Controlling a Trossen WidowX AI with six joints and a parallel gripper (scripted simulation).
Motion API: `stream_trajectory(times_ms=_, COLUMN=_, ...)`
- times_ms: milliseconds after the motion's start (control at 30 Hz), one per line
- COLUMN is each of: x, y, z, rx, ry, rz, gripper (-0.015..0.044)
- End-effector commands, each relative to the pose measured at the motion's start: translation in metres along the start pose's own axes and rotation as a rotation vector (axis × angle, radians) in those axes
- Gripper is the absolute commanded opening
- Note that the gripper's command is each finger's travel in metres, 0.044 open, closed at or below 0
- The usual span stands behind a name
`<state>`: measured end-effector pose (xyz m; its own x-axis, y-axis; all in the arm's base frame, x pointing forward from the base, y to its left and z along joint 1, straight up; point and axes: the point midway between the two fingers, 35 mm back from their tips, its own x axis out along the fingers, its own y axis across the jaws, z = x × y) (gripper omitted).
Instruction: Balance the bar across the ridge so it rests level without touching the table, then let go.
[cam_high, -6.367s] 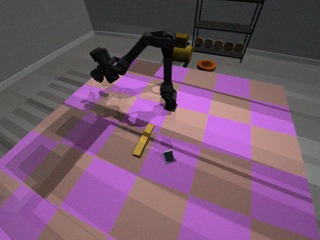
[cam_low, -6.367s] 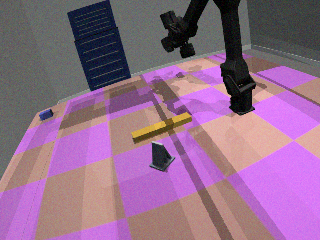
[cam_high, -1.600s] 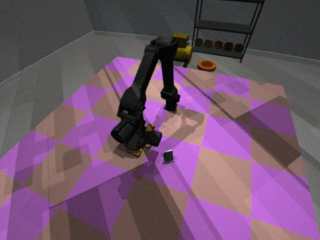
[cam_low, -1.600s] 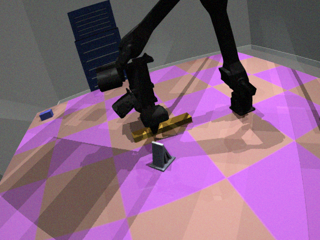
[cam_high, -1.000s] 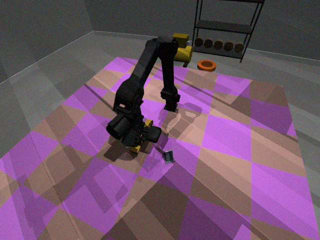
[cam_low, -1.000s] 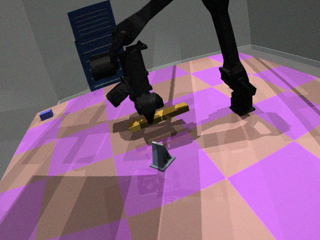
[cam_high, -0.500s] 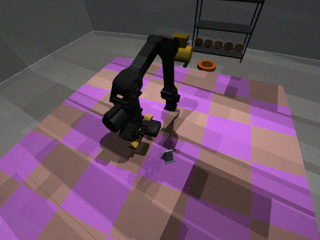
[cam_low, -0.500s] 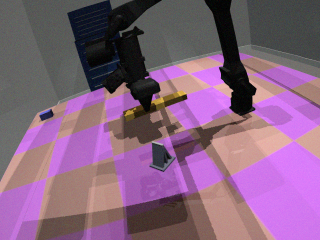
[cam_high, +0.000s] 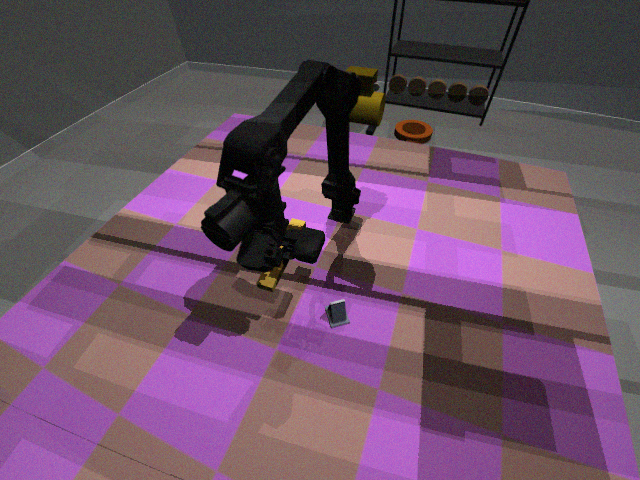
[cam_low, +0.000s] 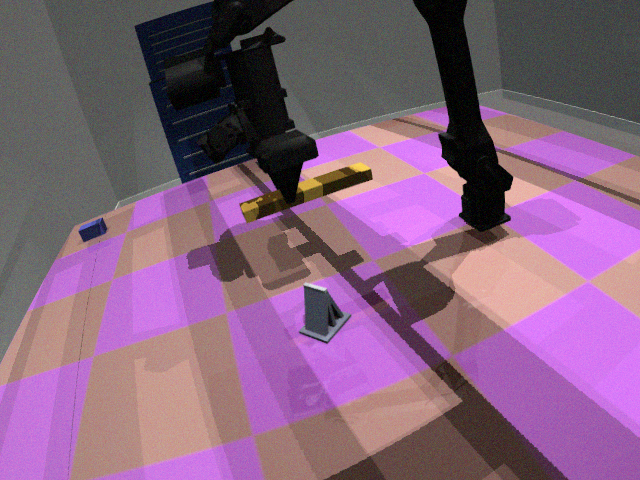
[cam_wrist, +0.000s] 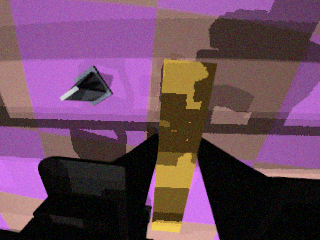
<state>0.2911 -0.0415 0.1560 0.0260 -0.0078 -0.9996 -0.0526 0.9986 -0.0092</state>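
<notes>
My gripper (cam_low: 291, 199) (cam_wrist: 177, 140) is shut on the yellow bar (cam_high: 268, 281) (cam_low: 341, 179) (cam_wrist: 172, 175), near its middle. The bar hangs above the table, its shadow apart from it, and looks roughly level. In the wrist view it runs lengthwise between the fingers. The grey ridge (cam_high: 338, 312) (cam_low: 316, 310) (cam_wrist: 95, 88) stands upright on its base plate on the table. It is to the right of the bar in the top view and left of the bar's far half in the wrist view. The bar and ridge are apart. In the top view the gripper hides the bar's middle.
The arm's base (cam_high: 341, 206) (cam_low: 483, 206) stands on the chequered table. A small blue block (cam_low: 93, 229) lies near the table's far left edge in the exterior view. Beyond the table are an orange ring (cam_high: 413, 138), a shelf rack (cam_high: 447, 53) and a dark blue cabinet (cam_low: 160, 62).
</notes>
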Motion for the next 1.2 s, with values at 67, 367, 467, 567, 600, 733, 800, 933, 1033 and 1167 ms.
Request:
stream_trajectory(times_ms=67, x=-0.003, y=0.016, z=0.009, rx=-0.079, ry=-0.004, rz=0.005, gripper=0.0)
stream_trajectory(times_ms=367, x=-0.004, y=0.045, z=0.024, rx=-0.214, ry=-0.006, rz=0.007, gripper=0.0)
stream_trajectory(times_ms=467, x=-0.005, y=0.055, z=0.028, rx=-0.259, ry=-0.007, rz=0.008, gripper=0.0)
stream_trajectory(times_ms=567, x=-0.005, y=0.065, z=0.032, rx=-0.302, ry=-0.008, rz=0.009, gripper=0.0)
stream_trajectory(times_ms=600, x=-0.005, y=0.069, z=0.033, rx=-0.317, ry=-0.008, rz=0.009, gripper=0.0)
stream_trajectory(times_ms=733, x=-0.006, y=0.084, z=0.037, rx=-0.374, ry=-0.009, rz=0.01, gripper=0.0)
stream_trajectory(times_ms=800, x=-0.006, y=0.091, z=0.039, rx=-0.402, ry=-0.009, rz=0.011, gripper=0.0)
stream_trajectory(times_ms=933, x=-0.006, y=0.106, z=0.042, rx=-0.455, ry=-0.01, rz=0.012, gripper=0.0)
stream_trajectory(times_ms=1033, x=-0.006, y=0.117, z=0.043, rx=-0.493, ry=-0.011, rz=0.013, gripper=0.0)
stream_trajectory(times_ms=1167, x=-0.007, y=0.132, z=0.044, rx=-0.54, ry=-0.011, rz=0.014, gripper=0.0)
